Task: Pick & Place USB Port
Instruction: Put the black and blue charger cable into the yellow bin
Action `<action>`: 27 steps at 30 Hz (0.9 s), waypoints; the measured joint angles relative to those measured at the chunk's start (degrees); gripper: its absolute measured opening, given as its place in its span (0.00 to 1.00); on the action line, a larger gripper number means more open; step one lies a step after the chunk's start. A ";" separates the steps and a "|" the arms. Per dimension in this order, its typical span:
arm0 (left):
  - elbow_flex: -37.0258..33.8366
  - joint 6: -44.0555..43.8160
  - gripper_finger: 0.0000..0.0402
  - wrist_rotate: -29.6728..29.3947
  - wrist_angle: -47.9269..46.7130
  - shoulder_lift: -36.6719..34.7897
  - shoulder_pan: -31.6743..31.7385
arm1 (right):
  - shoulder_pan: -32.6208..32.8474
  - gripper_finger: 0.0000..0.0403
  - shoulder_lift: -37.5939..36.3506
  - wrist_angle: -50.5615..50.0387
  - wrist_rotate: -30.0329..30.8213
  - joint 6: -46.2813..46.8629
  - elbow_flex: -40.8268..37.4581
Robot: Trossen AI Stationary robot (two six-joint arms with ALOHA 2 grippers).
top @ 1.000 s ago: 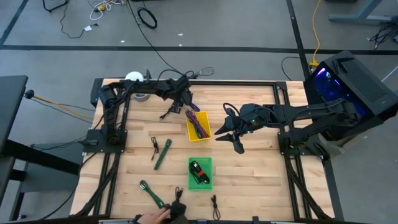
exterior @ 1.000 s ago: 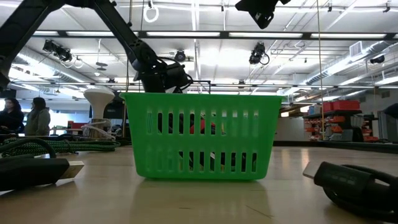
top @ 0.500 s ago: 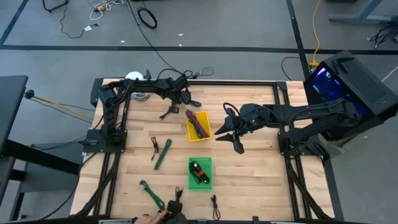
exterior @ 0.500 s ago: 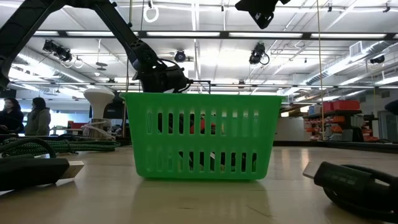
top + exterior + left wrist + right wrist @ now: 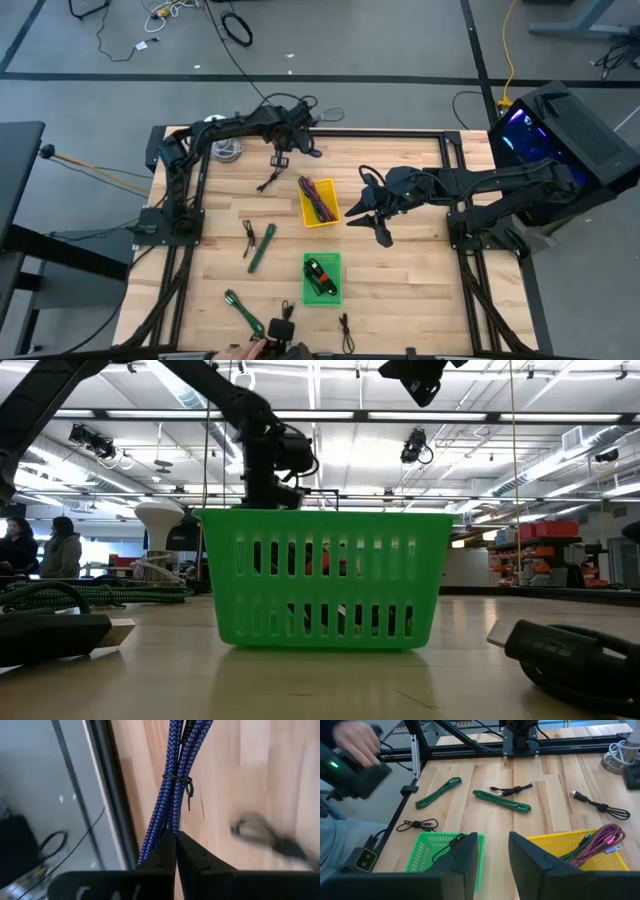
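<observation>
Blue braided cable [image 5: 172, 785] hangs lengthwise from left gripper's [image 5: 176, 851] pinch.

Bright, even overhead ceiling lights [image 5: 330, 455] give soft shadows; the left wrist view is motion-blurred.

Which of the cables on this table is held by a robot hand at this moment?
The blue braided cable, tied in a bundle: the left hand is shut on it near the table's far edge. The green cables and the black ones lie untouched on the wood.
</observation>
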 joint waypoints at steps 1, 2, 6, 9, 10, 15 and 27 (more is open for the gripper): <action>1.25 0.14 0.01 -1.86 -2.61 0.00 -0.56 | 0.00 0.28 0.00 -0.09 0.00 0.00 0.00; 2.44 0.20 0.00 -3.85 -4.96 0.00 -1.27 | 0.00 0.28 0.02 -0.18 0.00 -0.01 0.00; 6.95 0.41 0.00 -6.57 -12.36 -0.77 -4.42 | 0.00 0.28 0.02 -0.45 0.00 -0.44 0.00; 8.55 0.85 0.00 -9.12 -16.12 -2.60 -7.69 | 0.00 0.28 0.02 -0.65 0.82 -0.47 -0.02; 8.56 0.85 0.00 -10.10 -16.33 -3.77 -8.82 | 0.00 0.28 0.02 -0.79 1.34 -0.50 -0.02; 8.69 -1.23 0.00 -9.40 -20.96 -9.13 -15.30 | 0.00 0.28 0.02 -1.77 3.47 -0.53 -0.04; 7.58 -1.66 0.00 -10.23 -24.66 -9.28 -32.41 | 0.00 0.28 0.02 -0.70 3.45 -1.03 -0.04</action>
